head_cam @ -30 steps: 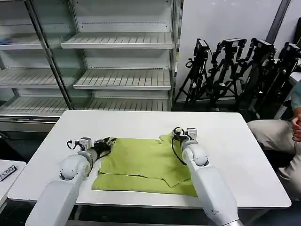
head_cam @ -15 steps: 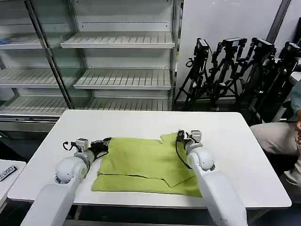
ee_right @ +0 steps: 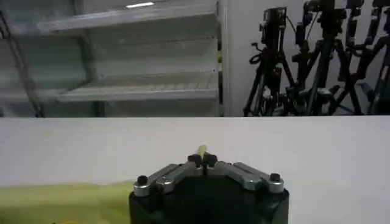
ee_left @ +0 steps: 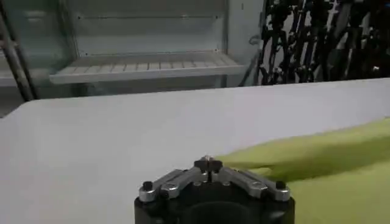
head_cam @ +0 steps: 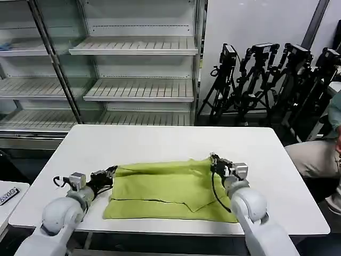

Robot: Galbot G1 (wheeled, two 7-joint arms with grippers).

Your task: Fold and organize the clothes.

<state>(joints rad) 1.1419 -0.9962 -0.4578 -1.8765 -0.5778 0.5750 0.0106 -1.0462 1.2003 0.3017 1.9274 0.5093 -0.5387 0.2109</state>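
Observation:
The clothes are one lime-green shirt (head_cam: 165, 189) lying partly folded on the white table (head_cam: 170, 141), its far edge doubled toward me. My left gripper (head_cam: 110, 173) is shut on the shirt's far left corner, and green cloth (ee_left: 317, 152) trails from its closed jaws (ee_left: 207, 163). My right gripper (head_cam: 214, 161) is shut on the far right corner, with a small tip of green fabric (ee_right: 202, 150) pinched between its fingertips. Both grippers hold the edge low over the table.
White shelving racks (head_cam: 133, 69) stand behind the table. Black tripods (head_cam: 266, 80) stand at the back right. A person's knee (head_cam: 314, 154) shows at the right edge. A small side table (head_cam: 8, 194) sits at the left.
Both grippers have pulled back toward me with the shirt's far edge, folding it over the body. The left one also moved outward to the left, the right one to the right.

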